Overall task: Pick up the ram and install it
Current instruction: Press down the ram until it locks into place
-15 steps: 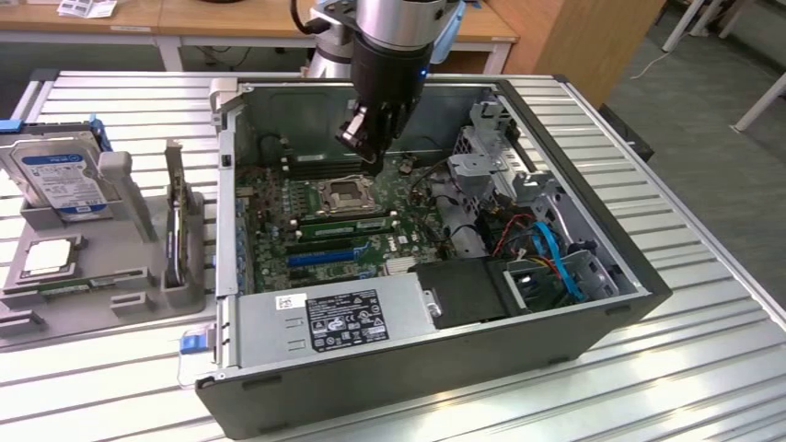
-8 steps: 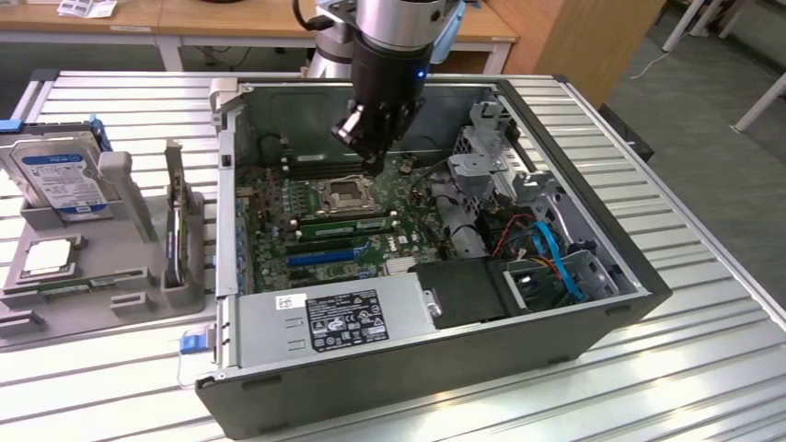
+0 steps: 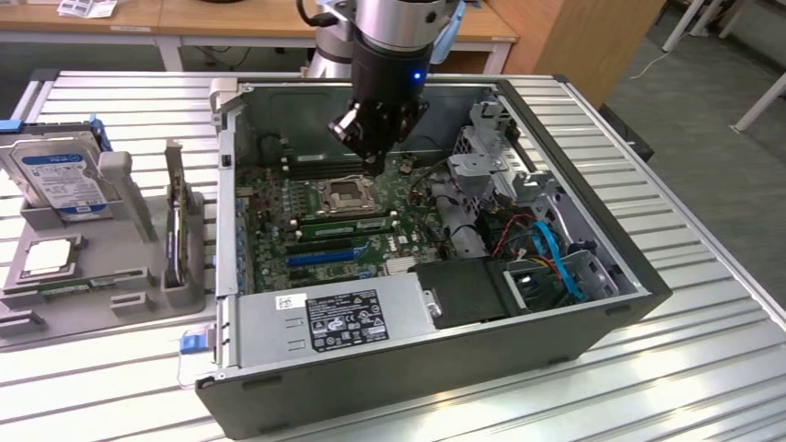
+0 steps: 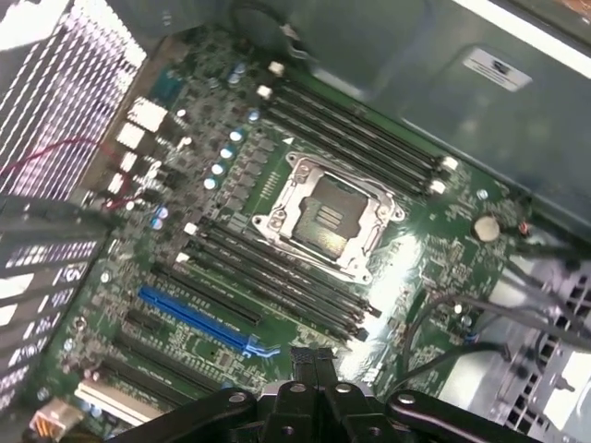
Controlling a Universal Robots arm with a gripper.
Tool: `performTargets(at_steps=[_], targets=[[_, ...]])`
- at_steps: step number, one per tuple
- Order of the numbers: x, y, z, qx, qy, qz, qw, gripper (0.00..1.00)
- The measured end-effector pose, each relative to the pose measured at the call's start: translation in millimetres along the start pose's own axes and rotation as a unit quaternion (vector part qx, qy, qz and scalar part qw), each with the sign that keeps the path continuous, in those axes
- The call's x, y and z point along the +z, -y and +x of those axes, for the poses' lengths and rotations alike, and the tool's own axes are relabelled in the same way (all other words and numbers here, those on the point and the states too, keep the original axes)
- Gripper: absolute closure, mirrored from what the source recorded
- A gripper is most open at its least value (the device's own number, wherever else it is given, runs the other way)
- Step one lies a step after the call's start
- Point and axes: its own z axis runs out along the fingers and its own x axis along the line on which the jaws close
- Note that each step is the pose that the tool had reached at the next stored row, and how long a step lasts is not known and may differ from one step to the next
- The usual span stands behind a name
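The ram (image 3: 64, 284), a thin green stick, lies flat in the front holder of the grey tray (image 3: 25, 322) at the exterior view's left, far from the arm. My gripper (image 3: 375, 150) hangs inside the open computer case (image 3: 491, 341), just over the motherboard (image 4: 434, 221) near the CPU socket (image 4: 323, 214). Its black fingertips (image 4: 312, 358) are pressed together, shut, with nothing between them. Black memory slots (image 4: 277, 274) run on both sides of the socket.
On the tray also sit a hard drive (image 3: 55, 177), a silver CPU chip (image 3: 47, 256) and an upright card (image 3: 182, 230). Inside the case are the power supply (image 3: 344, 318), a drive cage (image 3: 485, 166) and blue cables (image 3: 553, 258). The case walls stand around the motherboard.
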Motion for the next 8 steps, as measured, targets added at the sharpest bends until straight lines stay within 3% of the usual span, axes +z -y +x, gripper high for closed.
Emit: performTargets(at_steps=[4, 8], targets=[[0.2, 0.0, 0.0, 0.033, 0.0011, 0.001, 0.9994, 0.9], [0.4, 0.0, 0.0, 0.065, 0.0023, 0.0019, 0.9979, 0.9]])
